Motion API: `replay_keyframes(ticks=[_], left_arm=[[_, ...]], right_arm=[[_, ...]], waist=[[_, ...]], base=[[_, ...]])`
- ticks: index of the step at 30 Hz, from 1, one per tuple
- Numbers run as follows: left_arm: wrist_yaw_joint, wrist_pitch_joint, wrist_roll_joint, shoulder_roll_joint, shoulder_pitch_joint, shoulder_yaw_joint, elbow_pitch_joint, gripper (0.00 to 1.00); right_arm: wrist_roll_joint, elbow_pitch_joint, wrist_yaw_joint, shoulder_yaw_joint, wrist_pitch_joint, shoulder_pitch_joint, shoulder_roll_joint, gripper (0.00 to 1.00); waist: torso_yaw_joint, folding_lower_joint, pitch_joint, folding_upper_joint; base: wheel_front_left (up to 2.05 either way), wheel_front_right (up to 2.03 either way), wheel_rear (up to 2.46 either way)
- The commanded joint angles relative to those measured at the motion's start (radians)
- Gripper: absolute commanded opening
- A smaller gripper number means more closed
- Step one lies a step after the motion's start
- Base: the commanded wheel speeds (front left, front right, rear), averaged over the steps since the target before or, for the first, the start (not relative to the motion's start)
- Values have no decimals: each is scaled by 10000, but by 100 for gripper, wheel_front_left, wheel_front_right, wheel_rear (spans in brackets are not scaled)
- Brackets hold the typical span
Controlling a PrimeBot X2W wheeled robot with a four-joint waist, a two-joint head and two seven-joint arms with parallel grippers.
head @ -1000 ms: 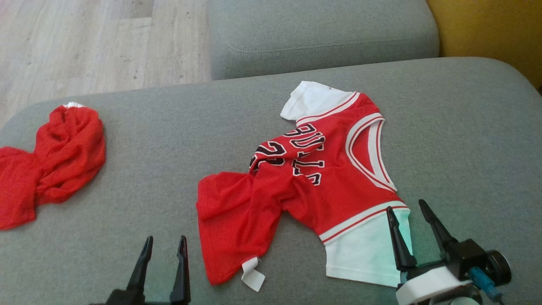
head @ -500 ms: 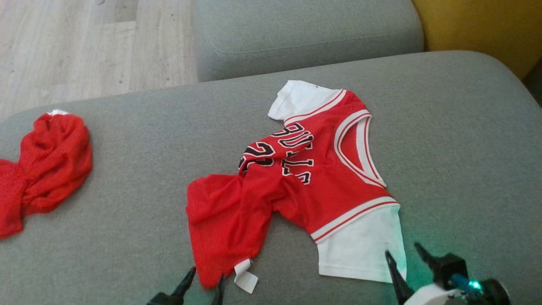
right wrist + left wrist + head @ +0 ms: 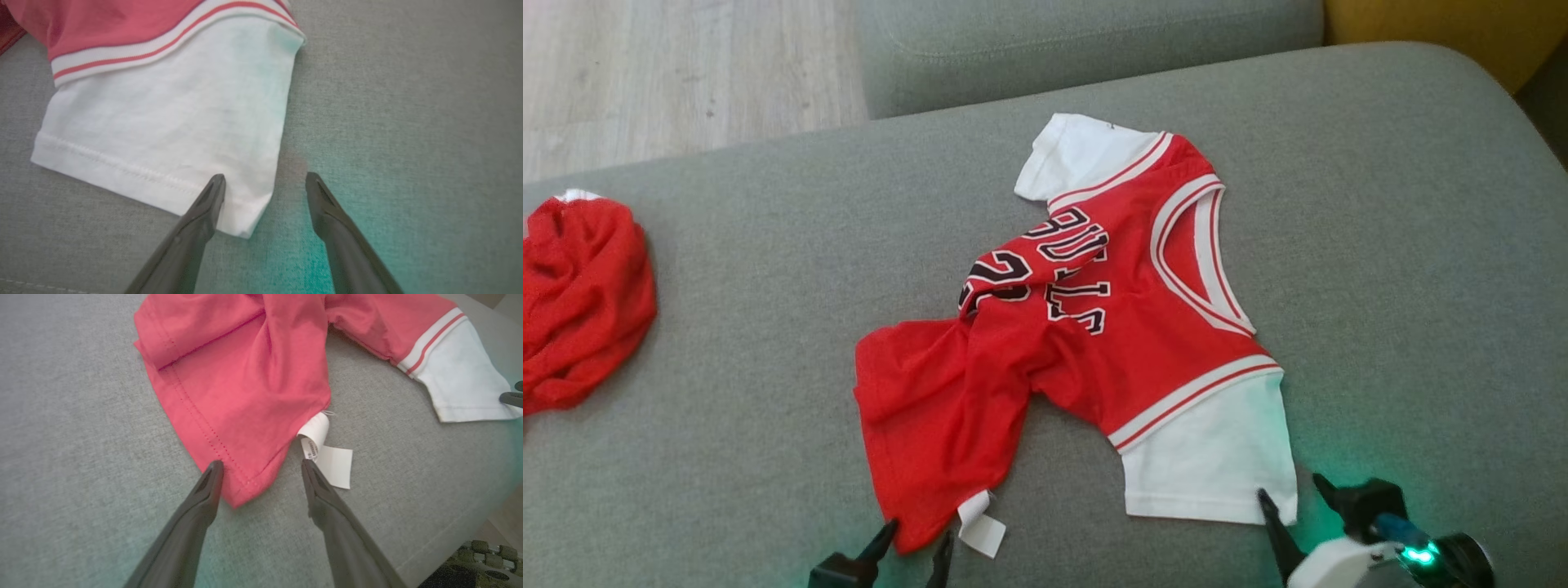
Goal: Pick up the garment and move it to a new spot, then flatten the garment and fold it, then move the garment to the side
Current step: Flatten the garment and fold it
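A: At the near edge of the grey cushion (image 3: 727, 367), the left pincer (image 3: 917, 535) is now straddling the red hem corner (image 3: 237, 494) of the jersey (image 3: 1127, 327). A second ago it was sitting well off to the left of that cloth!

B: And it's hanging wide apart, gripping nothing. In its wrist view the left pincer (image 3: 261, 464) is framing that corner, with the label (image 3: 333, 465) lying just beside its other finger.

A: The right pincer (image 3: 1290, 487) is shifting too. It was further up the white sleeve (image 3: 1209, 465), and now it's sitting at the sleeve's near corner.

B: It's spread wide as well. The right pincer (image 3: 264, 176) is showing one finger over the white hem and the other over bare cushion. I can't tell whether either one is touching fabric.

A: The whole head picture is sliding as well, but that's the camera moving, not the jersey.

B: Agreed. The jersey is lying mid-cushion, its body twisted and bunched, with only the neck end looking flat.

A: So what's this setting up?

B: To my eye, both are lining up for a two-corner pinch to lift it. Nothing is being held yet, so the pick-up isn't begun.

A: Further left, a second red cloth (image 3: 580, 302) is slumping in a heap, well apart.

B: Beyond that, the back cushion (image 3: 1054, 41) and the wooden floor (image 3: 686, 65) are showing.
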Motion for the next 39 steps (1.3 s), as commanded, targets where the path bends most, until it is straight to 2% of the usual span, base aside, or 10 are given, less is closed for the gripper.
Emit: replay_keyframes(ticks=[1, 20, 21, 22, 23, 24, 28, 31, 35, 39], left_arm=[[-1, -65, 81, 94, -480, 255, -205, 100], [91, -260, 59, 123, -914, 58, 985, 100], [98, -259, 50, 126, -956, 59, 1117, 74], [96, -283, 32, 115, -1007, 58, 1235, 33], [95, -327, 6, 99, -1064, 65, 1345, 12], [91, -370, -16, 89, -1121, 70, 1448, 0], [-15, -696, -109, 198, -1418, 97, 1576, 0], [-108, -788, -543, 282, -1335, 363, 981, 0], [-356, -422, -1799, 498, -916, 871, -1186, 0], [-485, 583, -3136, 1073, -570, 1256, -4377, 0]], right_arm=[[-13, -183, 77, 304, -36, -501, -8, 100], [377, 896, 77, 1286, 302, -1101, 91, 100], [442, 1012, 77, 1405, 405, -1176, 92, 100], [532, 1099, 77, 1506, 458, -1274, 94, 49], [701, 1162, 77, 1499, 466, -1379, 98, 10], [887, 1221, 77, 1509, 494, -1473, 103, 0], [2156, 645, 77, 1083, 41, -1809, 120, 0], [3450, -595, 77, 909, -55, -1765, 124, 0], [5562, -3478, 77, 352, 320, -1446, 48, 0], [7007, -6659, 77, -756, 1155, -1132, -196, 0]], waist=[[-2, -1, 46, 0], [-52, -1, 93, 0], [-88, -1, 103, 0], [-110, -1, 106, 0], [-134, -1, 107, 0], [-146, -1, 101, 0], [-148, -1, -21, 0], [-178, -1, -206, 0], [-205, -1, -435, 0], [-216, -1, -585, 0]], base=[[0, 0, 0], [0, 0, 0], [0, 0, 0], [0, 0, 0], [0, 0, 0], [0, 0, 0], [0, 0, 0], [0, 0, 0], [0, 0, 0], [0, 0, 0]])
